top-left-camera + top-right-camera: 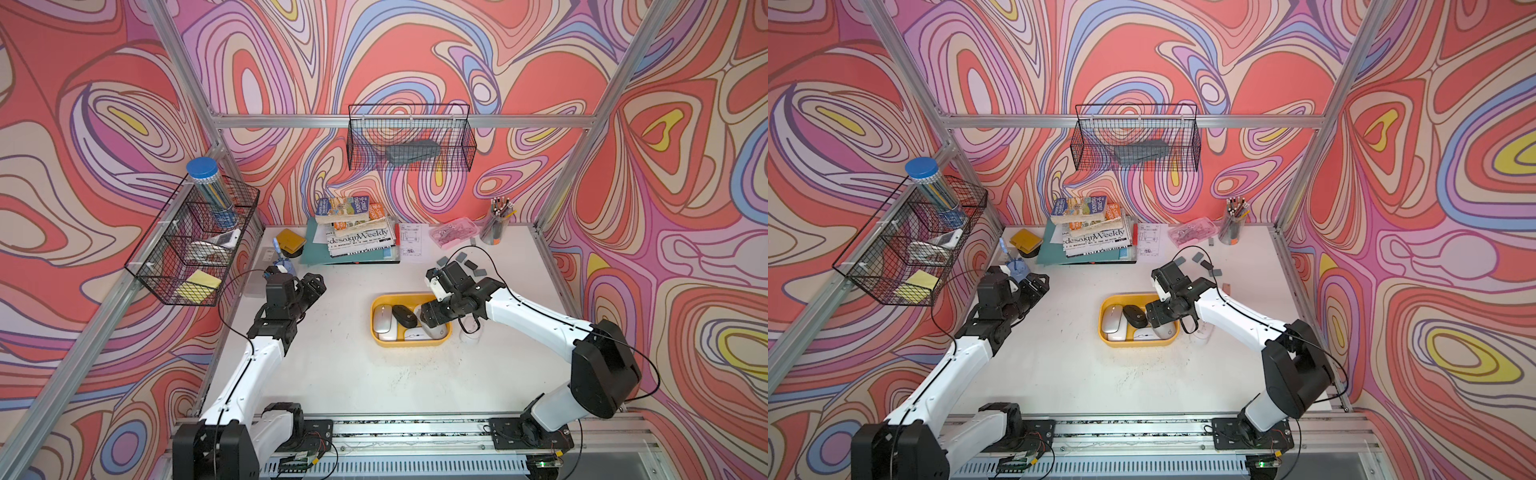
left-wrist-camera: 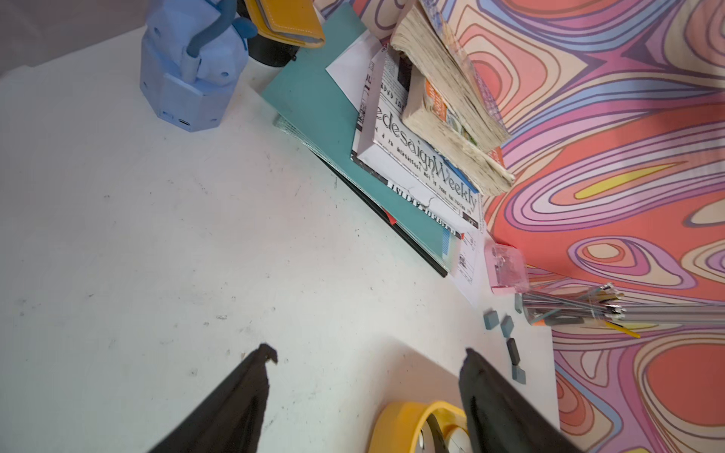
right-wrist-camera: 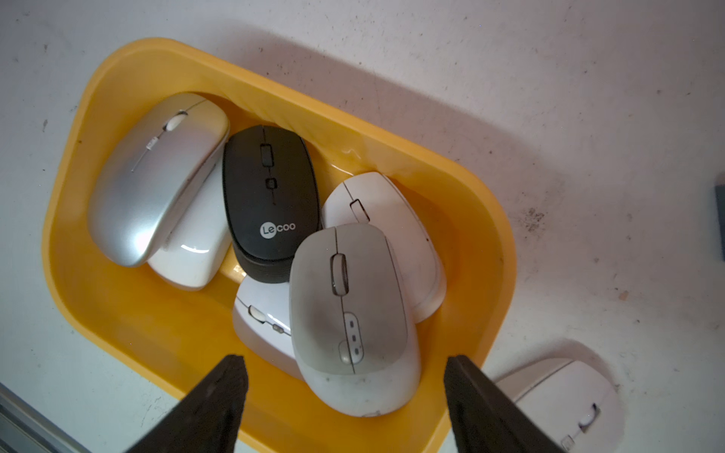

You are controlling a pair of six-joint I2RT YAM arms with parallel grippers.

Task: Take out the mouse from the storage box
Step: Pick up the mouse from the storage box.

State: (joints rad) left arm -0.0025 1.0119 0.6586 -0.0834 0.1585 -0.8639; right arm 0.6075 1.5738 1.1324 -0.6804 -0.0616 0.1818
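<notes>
Mice fill the yellow storage box (image 3: 78, 243), mid-table, a bit right in both top views. Right gripper (image 3: 345, 376) hangs over it w/ jaws apart, holding nothing; the grey mouse (image 3: 349, 313) sits on top of the pile, right btwn the tips. Best bet: go straight down, pinch its sides, lift slow so the black mouse (image 3: 270, 204) doesn't slide. Left gripper (image 2: 367, 368) is apart too, empty, over bare white table (image 1: 332, 374). One white mouse (image 3: 565, 400) lies outside, lower right of the wrist view. Swirly pink walls all round.
</notes>
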